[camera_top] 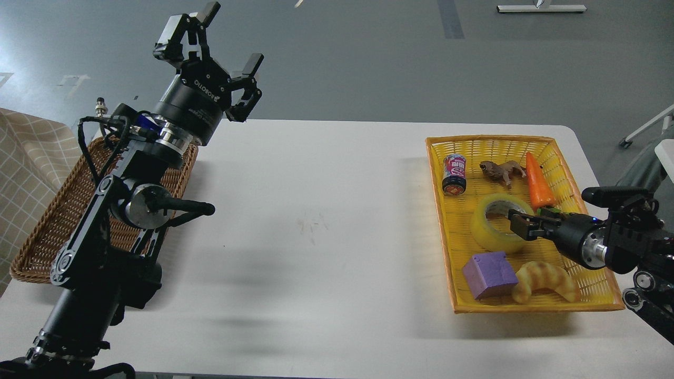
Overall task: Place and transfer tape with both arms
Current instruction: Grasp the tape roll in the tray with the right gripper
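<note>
Brown wicker forms the shallow tray (52,226) at the far left, well apart from the yellow basket (453,247) across the white counter (316,226). The left arm (121,210) rises in front of this wicker tray, hiding part of it, and its left gripper (226,39) is lifted high above the counter's far edge, on the opposite side from the yellow basket, with both fingers spread wide and nothing between them. The middle of the counter carries only a faint smudge.

Inside the yellow basket, at its far left corner, a small jar lies on its side. Just right of it along the far wall lies a small brown animal figure (502,171), and right of that an orange carrot (539,181) lies pointing toward the far rim. The tape (497,223) lies flat in the middle of the yellow basket, its core opening facing up. In the basket's near half, a purple cube (489,275) sits at the left and a croissant (545,281) lies just beside it to the right.

The right arm (621,237) comes in over the basket's right rim. The right gripper (518,223) is at the tape's right side: one finger lies over the top of the roll toward its core and another sits lower against the outer wall. Whether the fingers are actually pinching the tape cannot be told.
</note>
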`<move>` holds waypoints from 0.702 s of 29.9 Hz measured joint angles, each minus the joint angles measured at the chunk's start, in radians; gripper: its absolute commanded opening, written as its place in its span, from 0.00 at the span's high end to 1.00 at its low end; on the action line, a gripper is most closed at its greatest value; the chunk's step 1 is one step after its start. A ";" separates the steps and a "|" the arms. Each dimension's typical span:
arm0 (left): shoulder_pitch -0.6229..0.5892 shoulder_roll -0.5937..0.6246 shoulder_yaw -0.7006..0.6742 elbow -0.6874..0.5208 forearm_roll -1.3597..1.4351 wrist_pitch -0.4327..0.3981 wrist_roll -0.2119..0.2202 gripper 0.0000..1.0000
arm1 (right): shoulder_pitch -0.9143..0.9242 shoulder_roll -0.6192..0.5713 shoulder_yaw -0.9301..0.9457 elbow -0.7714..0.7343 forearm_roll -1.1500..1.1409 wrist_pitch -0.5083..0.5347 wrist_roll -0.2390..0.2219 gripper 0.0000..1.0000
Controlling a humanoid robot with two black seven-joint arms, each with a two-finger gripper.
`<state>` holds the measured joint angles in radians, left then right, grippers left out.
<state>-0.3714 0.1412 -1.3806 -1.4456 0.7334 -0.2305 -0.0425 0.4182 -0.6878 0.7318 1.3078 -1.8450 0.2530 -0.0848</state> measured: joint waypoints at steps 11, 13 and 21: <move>0.000 0.000 0.000 0.000 0.002 0.004 0.000 0.02 | -0.005 -0.002 0.000 -0.001 -0.002 0.000 -0.001 0.27; 0.000 0.001 0.000 0.000 0.002 0.005 0.000 0.02 | -0.006 -0.001 0.000 -0.001 -0.004 0.000 -0.001 0.27; 0.001 0.000 0.000 -0.001 0.002 0.008 0.000 0.02 | -0.020 0.002 -0.002 -0.004 -0.025 0.000 -0.001 0.34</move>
<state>-0.3708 0.1414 -1.3803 -1.4462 0.7349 -0.2225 -0.0429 0.3980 -0.6862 0.7301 1.3039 -1.8703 0.2530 -0.0860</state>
